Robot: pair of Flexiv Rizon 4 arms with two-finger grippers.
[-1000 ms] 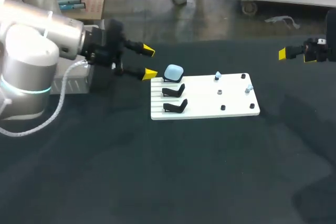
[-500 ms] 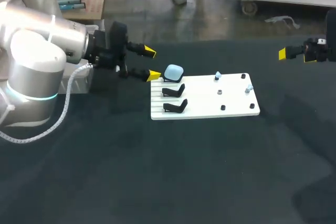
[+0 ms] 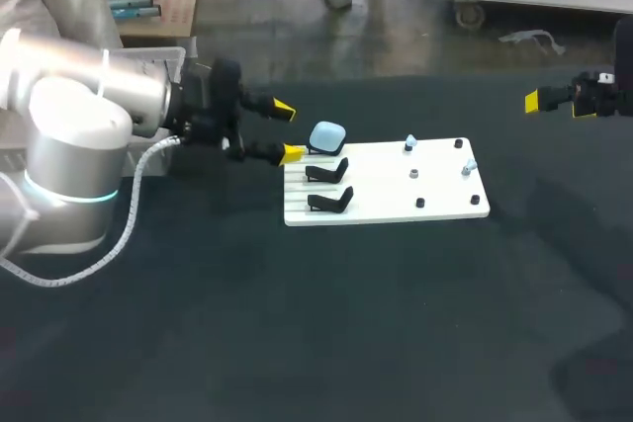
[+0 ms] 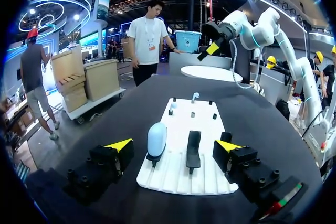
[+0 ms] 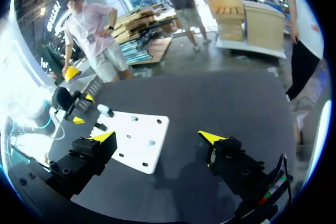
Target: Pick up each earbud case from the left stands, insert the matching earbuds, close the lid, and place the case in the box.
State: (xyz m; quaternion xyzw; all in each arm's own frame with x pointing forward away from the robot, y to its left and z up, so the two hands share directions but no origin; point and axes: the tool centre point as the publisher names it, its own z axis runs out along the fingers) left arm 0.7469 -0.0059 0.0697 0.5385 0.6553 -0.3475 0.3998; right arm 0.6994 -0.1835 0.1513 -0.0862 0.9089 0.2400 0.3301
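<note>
Though held beside the earbud case (image 3: 327,135), the left pincer (image 3: 288,131) is opened wide. The right pincer (image 5: 157,136) is spread too.

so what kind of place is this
Likely a robot assembly workstation: a black cloth-covered table, a white slotted board with small black stands, one holding a pale blue rounded earbud case, and the left arm's yellow-tipped claw open beside it.

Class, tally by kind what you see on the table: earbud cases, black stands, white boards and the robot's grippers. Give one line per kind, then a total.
earbud case, light blue: 1
black stands: 3, one under the case
white board: 1
grippers: 2, left gripper and right gripper
Total: 7
</note>
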